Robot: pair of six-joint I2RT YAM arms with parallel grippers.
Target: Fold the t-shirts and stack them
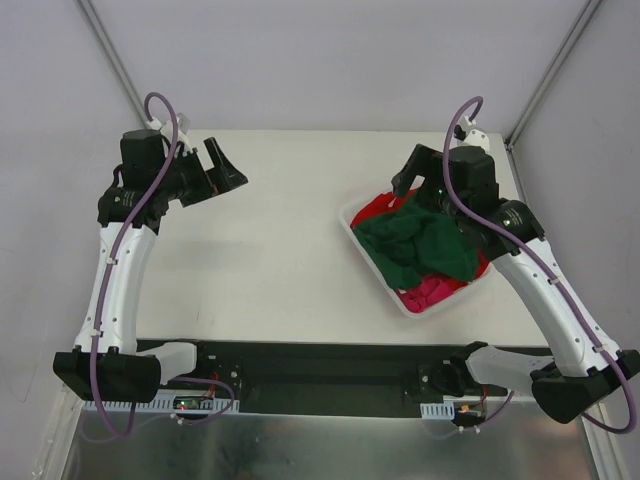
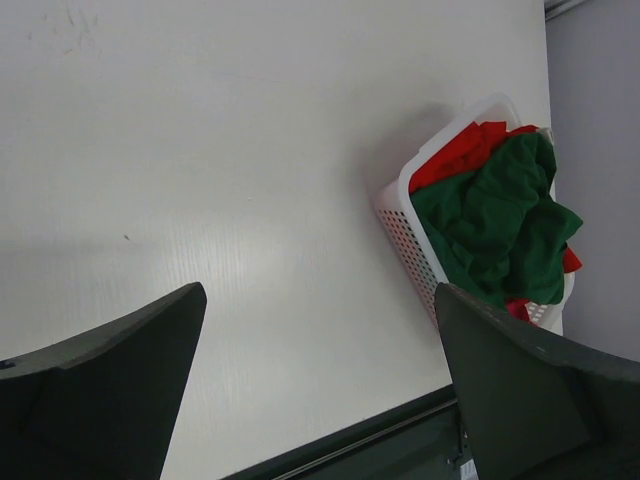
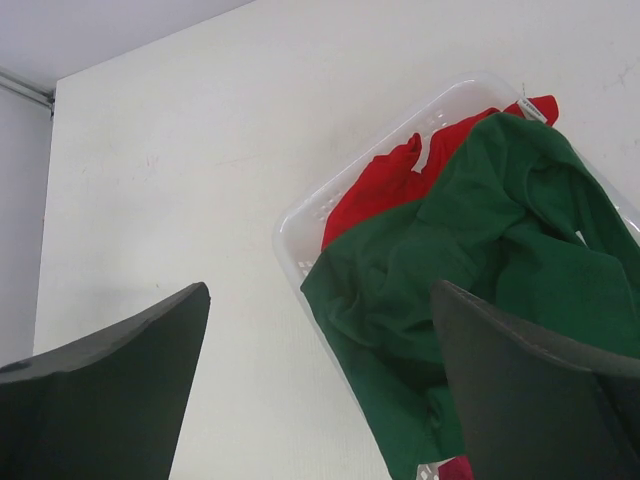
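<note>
t-shirts [image 1: 420, 248] heaped in basket [image 2: 405, 240], seen just ahead of r jaws, spread wide, empty; l jaws likewise, well apart.

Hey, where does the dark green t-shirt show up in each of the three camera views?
Top external: the dark green t-shirt lies right of centre, on top of the pile.
Left wrist: the dark green t-shirt is at the right edge, mid-height.
Right wrist: the dark green t-shirt fills the right half, from centre to bottom.
Shared landmark: the white basket holding it.
</note>
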